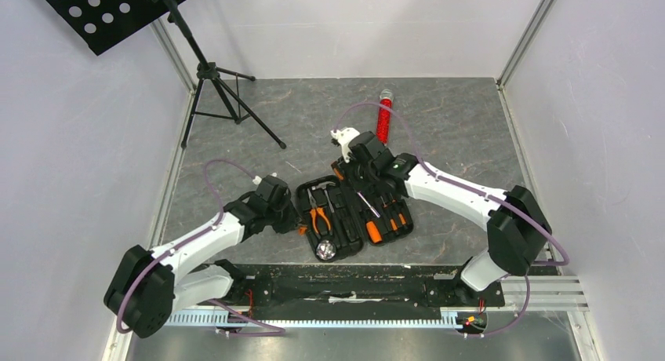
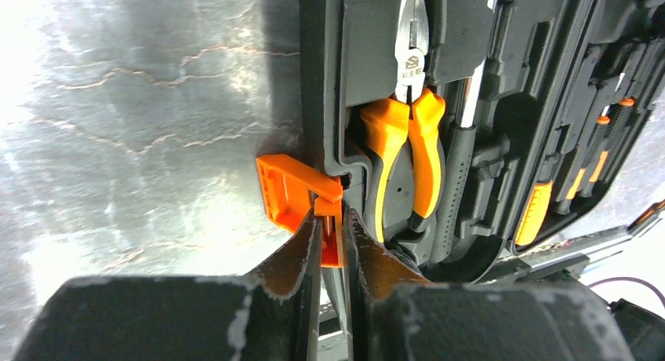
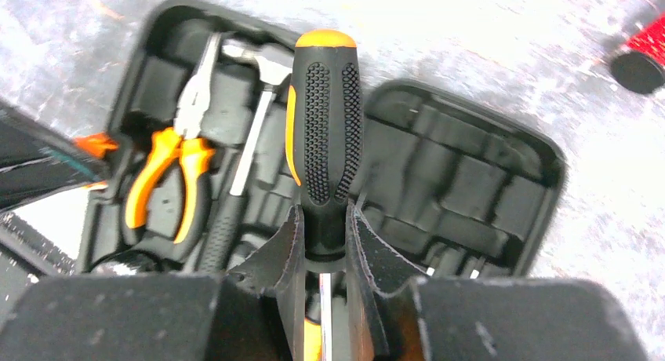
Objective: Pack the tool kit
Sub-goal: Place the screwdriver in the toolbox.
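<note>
We log: case (image 3: 470, 180) open on table (image 1: 439, 118) between the arms, pliers (image 3: 168, 180) and hammer (image 3: 251, 133) in its left half | left tool (image 2: 333, 224) pinching orange latch (image 2: 286, 192) at case's left edge | right tool (image 3: 323, 220) pinching screwdriver (image 3: 325, 102) by its handle, over the case.

Screwdriver (image 3: 325, 133) shaft behind the jaws; red tube (image 3: 645, 55) partly off-frame

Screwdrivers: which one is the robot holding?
The big screwdriver with the dotted black handle and orange cap, pinched in the right gripper. The smaller screwdrivers lie slotted in the case.
</note>
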